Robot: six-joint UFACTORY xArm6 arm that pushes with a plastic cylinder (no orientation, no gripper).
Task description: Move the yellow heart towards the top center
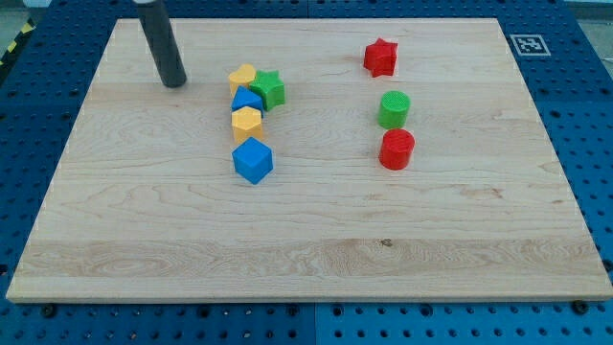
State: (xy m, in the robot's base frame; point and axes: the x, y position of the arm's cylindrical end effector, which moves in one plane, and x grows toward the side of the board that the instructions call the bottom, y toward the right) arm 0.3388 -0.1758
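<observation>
The yellow heart (pixel 242 77) lies left of the board's centre, at the top of a tight cluster. It touches the green star (pixel 269 89) on its right and a small blue block (pixel 247 100) just below it. A yellow hexagon (pixel 246 123) and a blue cube (pixel 253 160) continue the column towards the view's bottom. My tip (pixel 174 83) rests on the board to the left of the yellow heart, with a clear gap between them. The dark rod rises from it towards the view's top left.
A red star (pixel 380 57) sits at the upper right. A green cylinder (pixel 394 109) and a red cylinder (pixel 397 149) stand below it. The wooden board (pixel 306 249) lies on a blue pegboard table, with a marker tag (pixel 528 44) by its top right corner.
</observation>
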